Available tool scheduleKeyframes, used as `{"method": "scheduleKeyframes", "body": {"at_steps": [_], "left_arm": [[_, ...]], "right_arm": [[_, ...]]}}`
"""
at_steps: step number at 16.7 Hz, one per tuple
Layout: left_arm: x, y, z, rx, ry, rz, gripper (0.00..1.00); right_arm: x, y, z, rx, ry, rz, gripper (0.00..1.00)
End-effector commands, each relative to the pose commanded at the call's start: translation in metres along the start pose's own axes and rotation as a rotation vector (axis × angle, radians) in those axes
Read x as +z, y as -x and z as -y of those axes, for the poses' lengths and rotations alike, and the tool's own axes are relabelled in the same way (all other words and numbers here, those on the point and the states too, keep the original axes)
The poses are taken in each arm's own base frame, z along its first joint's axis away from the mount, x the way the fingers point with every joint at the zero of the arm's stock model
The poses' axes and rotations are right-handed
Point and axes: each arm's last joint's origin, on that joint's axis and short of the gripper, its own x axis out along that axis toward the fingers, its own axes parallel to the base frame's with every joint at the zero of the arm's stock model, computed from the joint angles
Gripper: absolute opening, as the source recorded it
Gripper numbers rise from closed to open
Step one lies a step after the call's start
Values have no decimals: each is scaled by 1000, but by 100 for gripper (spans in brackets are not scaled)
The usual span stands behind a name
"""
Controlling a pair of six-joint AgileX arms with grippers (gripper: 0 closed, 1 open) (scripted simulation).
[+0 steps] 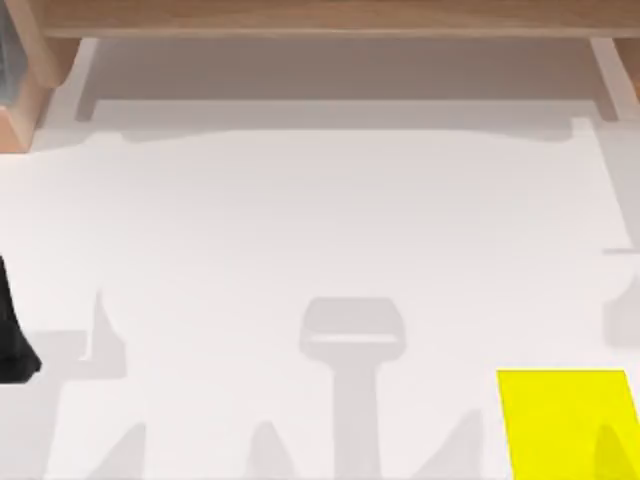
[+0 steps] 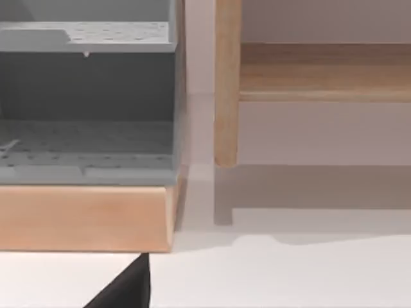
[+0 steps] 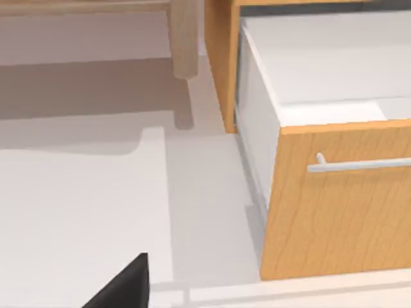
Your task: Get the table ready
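Since the bench (image 1: pixel 330 220) takes up nearly the whole top view, you have no single heading from either pincer to it: it lies under and ahead of both arms, running wide from the top view's left to its right, with a light wooden frame (image 1: pixel 320 15) along the far edge. Its surface looks plain, white and flat, marked by soft grey shadows.

At the far left corner you can see a grey shelved rack (image 2: pixel 87 96) on a wooden base, and in the right wrist view a wooden drawer unit (image 3: pixel 334 192) with a thin bar handle (image 3: pixel 359 164), its drawer pulled out. A small yellow mat (image 1: pixel 568 420) lies at the near right, so your right arm is the nearer one to it.

Your left pincer (image 1: pixel 12 335) appears as a dark shape at the left edge of the top view, low over the bench; I cannot tell whether it is parted or closed. A dark wedge in each wrist view is probably part of that arm's own pincer, though the view is too partial to say, and the right one's state is equally unreadable.
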Motion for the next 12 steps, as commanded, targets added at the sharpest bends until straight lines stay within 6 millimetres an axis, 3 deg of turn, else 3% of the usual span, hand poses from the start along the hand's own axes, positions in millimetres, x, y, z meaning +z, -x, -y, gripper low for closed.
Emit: {"method": "scheduleKeyframes", "body": {"at_steps": [3,6,9,12], "left_arm": [[0,0,0,0,0,0,100],[0,0,0,0,0,0,100],[0,0,0,0,0,0,100],[0,0,0,0,0,0,100]], "right_arm": [[60,-15,11,-72,-20,-191,100],[122,-58,30,-130,-43,-388,100],[159,-132,59,-167,-67,-602,100],[158,-217,90,-167,-84,-812,100]]}}
